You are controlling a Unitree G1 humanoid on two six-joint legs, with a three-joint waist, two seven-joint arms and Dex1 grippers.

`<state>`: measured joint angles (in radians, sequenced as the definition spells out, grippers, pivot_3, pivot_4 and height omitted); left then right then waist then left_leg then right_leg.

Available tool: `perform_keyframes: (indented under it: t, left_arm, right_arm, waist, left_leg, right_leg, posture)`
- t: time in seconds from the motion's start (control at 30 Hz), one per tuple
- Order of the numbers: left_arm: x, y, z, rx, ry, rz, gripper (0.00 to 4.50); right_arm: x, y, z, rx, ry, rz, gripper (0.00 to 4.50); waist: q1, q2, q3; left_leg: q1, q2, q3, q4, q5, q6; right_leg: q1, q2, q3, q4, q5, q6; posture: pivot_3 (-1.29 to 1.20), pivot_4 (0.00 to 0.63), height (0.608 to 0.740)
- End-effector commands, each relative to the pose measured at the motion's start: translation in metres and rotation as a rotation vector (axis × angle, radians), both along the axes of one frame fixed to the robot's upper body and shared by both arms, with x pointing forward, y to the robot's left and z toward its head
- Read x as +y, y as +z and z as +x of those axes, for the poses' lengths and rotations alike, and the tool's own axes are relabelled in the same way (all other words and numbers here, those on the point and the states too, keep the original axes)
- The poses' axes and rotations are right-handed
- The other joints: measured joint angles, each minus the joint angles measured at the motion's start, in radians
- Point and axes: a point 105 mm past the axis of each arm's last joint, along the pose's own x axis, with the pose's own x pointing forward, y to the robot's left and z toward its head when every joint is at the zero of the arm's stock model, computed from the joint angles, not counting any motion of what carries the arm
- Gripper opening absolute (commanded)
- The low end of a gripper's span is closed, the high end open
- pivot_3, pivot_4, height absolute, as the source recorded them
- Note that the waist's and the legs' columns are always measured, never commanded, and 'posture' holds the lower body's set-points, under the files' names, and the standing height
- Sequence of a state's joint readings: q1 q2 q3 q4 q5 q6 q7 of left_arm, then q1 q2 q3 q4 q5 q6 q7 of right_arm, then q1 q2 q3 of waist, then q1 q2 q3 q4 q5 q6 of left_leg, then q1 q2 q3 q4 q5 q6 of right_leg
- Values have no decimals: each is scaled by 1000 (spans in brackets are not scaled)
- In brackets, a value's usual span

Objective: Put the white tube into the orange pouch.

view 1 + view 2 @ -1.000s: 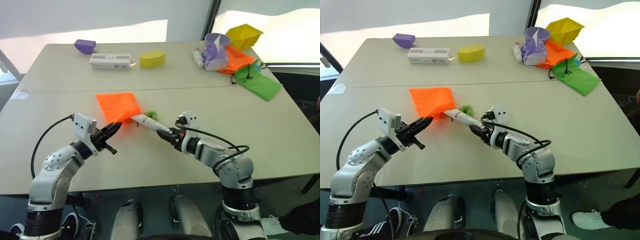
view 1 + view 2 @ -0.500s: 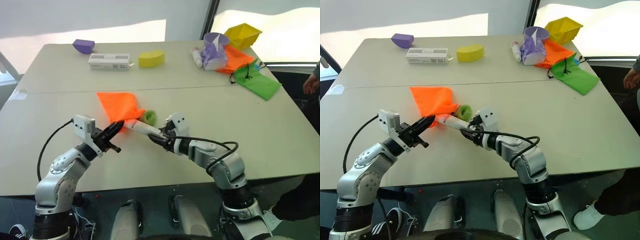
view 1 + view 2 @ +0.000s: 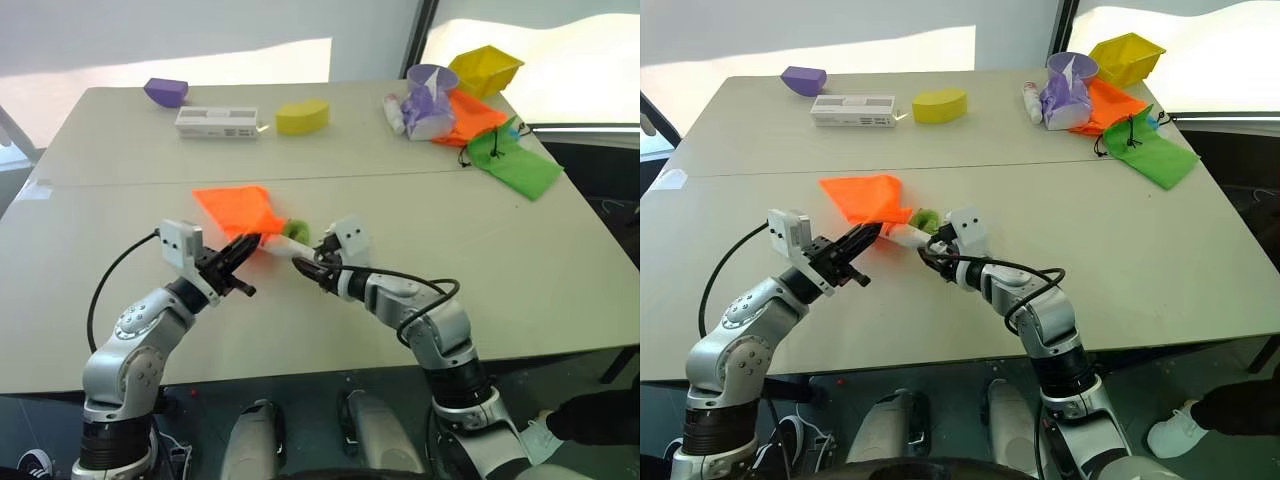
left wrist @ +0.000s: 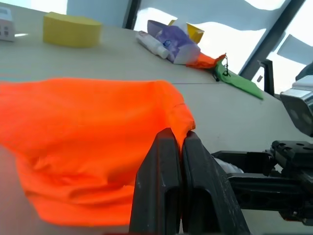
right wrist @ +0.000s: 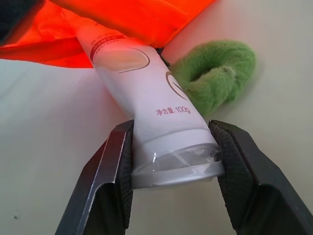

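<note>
Clamping the capped end of the white tube (image 5: pixel 142 98), the right gripper (image 5: pixel 171 171) has its crimped tail already under the mouth of the orange pouch (image 4: pixel 83 132) — most of the tube is not yet inside. The left gripper (image 4: pixel 171 196), pressed together, pinches the pouch's hem just beside the tube. A green ring (image 5: pixel 215 78) touches the tube. Beyond the pouch, bare counter (image 3: pixel 400 205) gives free room; other clutter lies well apart at the far edge.

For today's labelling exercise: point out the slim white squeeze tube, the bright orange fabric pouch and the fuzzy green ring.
slim white squeeze tube (image 5: pixel 146 93), right wrist view, its printed body.
bright orange fabric pouch (image 4: pixel 83 122), left wrist view, its flat cloth.
fuzzy green ring (image 5: pixel 222 73), right wrist view, its loop.
</note>
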<state>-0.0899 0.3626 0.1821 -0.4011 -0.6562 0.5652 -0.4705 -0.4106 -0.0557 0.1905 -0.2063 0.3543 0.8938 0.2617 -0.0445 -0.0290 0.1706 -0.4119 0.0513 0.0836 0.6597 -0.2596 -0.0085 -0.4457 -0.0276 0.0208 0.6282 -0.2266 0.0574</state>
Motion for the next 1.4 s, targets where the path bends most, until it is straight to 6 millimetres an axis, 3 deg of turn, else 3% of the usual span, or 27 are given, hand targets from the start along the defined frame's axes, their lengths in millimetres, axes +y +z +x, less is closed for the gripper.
perform_keyframes:
  t: [0.03, 0.43, 0.5, 0.57, 0.63, 0.73, 0.87, 1.13, 1.4]
  left_arm:
    - [6, 14, -5, -59, -8, 1, 0]
    - [12, 37, 2, -99, 60, -201, 0]
    - [11, 27, -1, -94, 56, -104, 0]
    - [18, 19, -1, -76, 67, -42, 0]
    - [24, 14, -3, -85, 59, 17, 0]
    - [40, 10, -1, -90, 85, 73, 0]
    - [63, 5, 1, -104, 123, 150, 0]
    - [82, -35, -13, -40, 98, 276, 0]
    - [82, -47, -2, -99, 88, 470, 0]
  right_arm:
    - [-13, 14, 10, 43, -102, 129, 1869]
    - [-3, 48, 11, 113, -63, 373, 1869]
    - [-6, 43, 11, 70, -61, 277, 1869]
    - [-11, 30, 6, -82, -3, 6, 1869]
    - [-18, 17, -3, -162, 72, -157, 1869]
    - [-28, 23, -11, -193, 127, -126, 1869]
    - [-57, 25, -16, -297, 171, -260, 1869]
    - [-123, 9, 5, -352, 58, -481, 1869]
    - [-96, -4, -10, -350, 168, -448, 1869]
  waist:
    - [1, 0, 0]
    - [2, 0, 0]
    - [-2, 0, 0]
    - [-2, 1, 0]
    - [1, 1, 0]
    - [1, 0, 0]
    - [1, 0, 1]
    - [4, 0, 0]
    - [4, 0, 0]
  left_leg:
    - [0, 0, 0, 0, 0, 0]
    - [-1, -1, 0, 1, 0, 0]
    - [-1, -1, 0, 1, 0, 0]
    - [-1, -1, 0, 0, 0, 0]
    - [-1, -2, 0, 0, 0, 0]
    - [-1, -2, 0, -1, 0, 0]
    - [-1, -2, 0, -1, 0, 0]
    - [0, -1, 2, -10, 0, 0]
    - [0, -1, 2, -12, 0, 0]
  right_leg:
    - [0, 0, -1, 0, 0, 0]
    - [0, -2, -2, 0, 0, 0]
    - [1, -1, -2, -1, 0, 0]
    - [0, 0, -2, -1, 0, 0]
    - [0, -1, -2, -1, 0, 0]
    - [0, -1, -2, -3, -1, 0]
    - [0, -1, -2, -3, 0, 0]
    - [0, -3, -1, -12, 0, 0]
    - [0, -2, -1, -13, 0, 0]
  posture:
    - [0, 150, 740]
    - [0, 150, 740]
    - [0, 150, 740]
    - [0, 150, 740]
    - [0, 150, 740]
    - [0, 150, 740]
    - [0, 150, 740]
    - [0, 150, 740]
    - [0, 150, 740]
